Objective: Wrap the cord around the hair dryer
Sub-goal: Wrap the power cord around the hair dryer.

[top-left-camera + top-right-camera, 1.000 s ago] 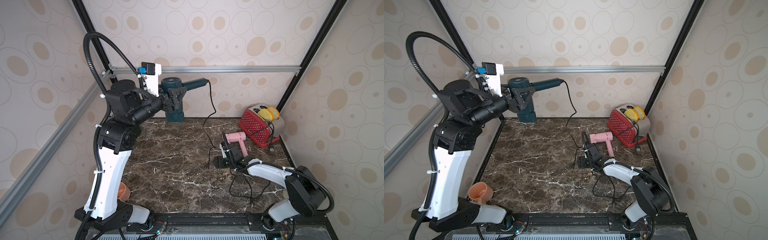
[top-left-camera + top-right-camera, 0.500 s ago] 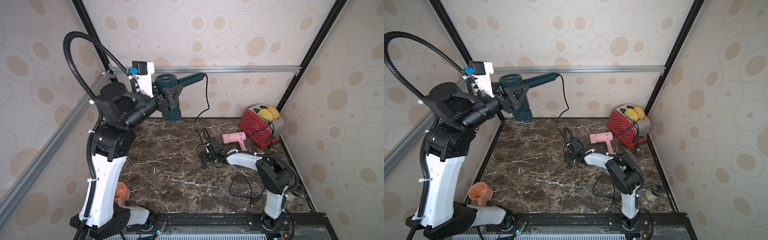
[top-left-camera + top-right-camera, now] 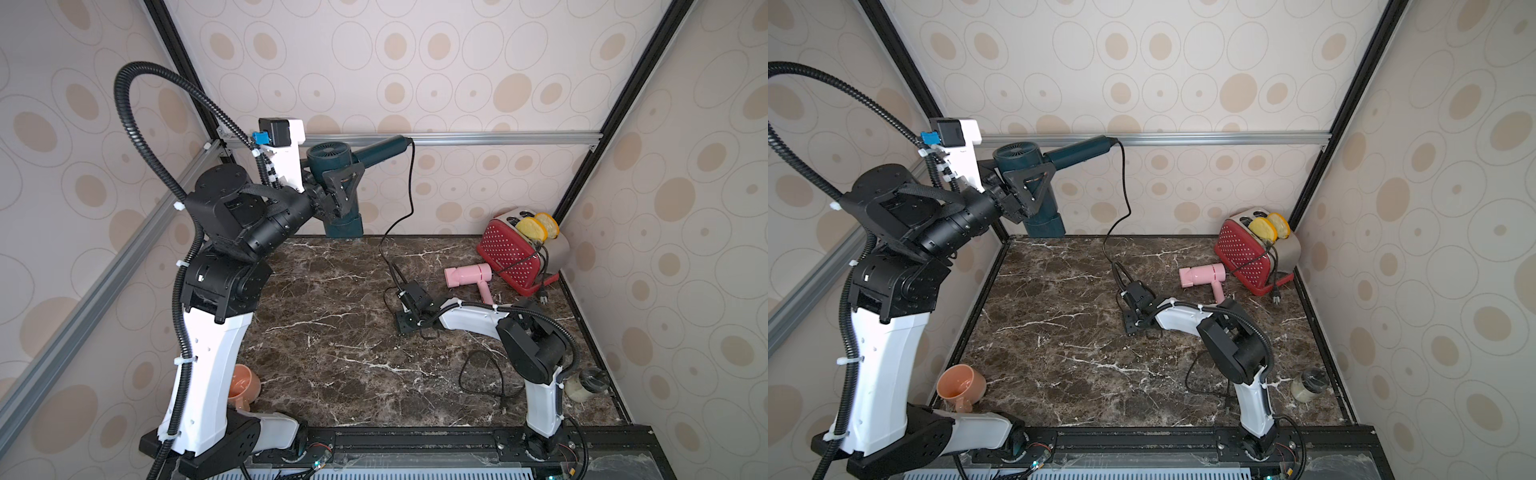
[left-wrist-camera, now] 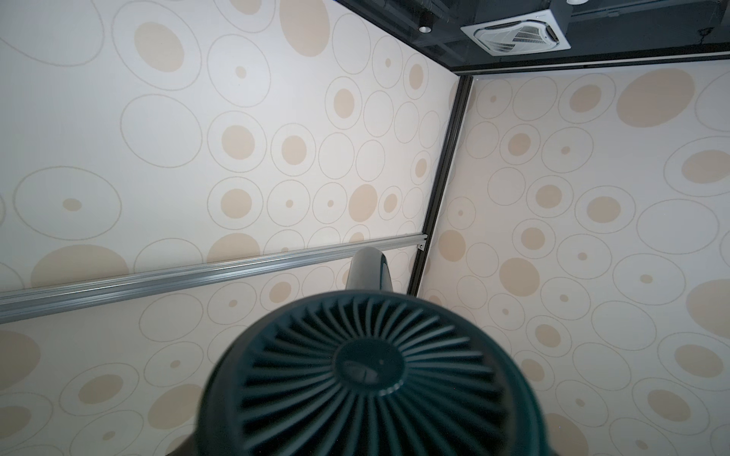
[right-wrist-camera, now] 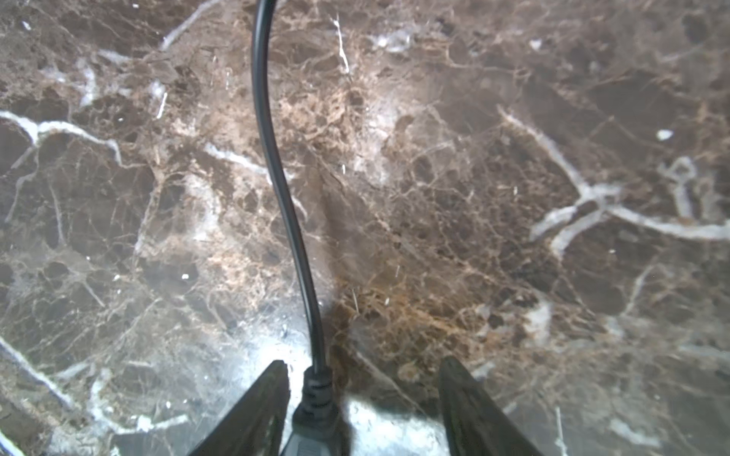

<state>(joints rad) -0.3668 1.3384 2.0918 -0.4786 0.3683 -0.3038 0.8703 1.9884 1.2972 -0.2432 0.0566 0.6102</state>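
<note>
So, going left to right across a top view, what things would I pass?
Orange cup → teal dryer → pink dryer → red toaster → jar.

Both top views look steeply down from high above the near edge toward the far wall (image 3: 415,62), taking in the whole marble table (image 3: 332,353); offset sideways only slightly, they share almost everything. The left wrist camera sits raised, very close behind the hair dryer (image 4: 367,375), facing the far right corner post (image 4: 438,197) and the wall rail (image 4: 177,276) that both top views also show. The right wrist camera hangs low, apparently just above the marble, looking along the cord (image 5: 276,177) between its fingers (image 5: 253,414).
</note>
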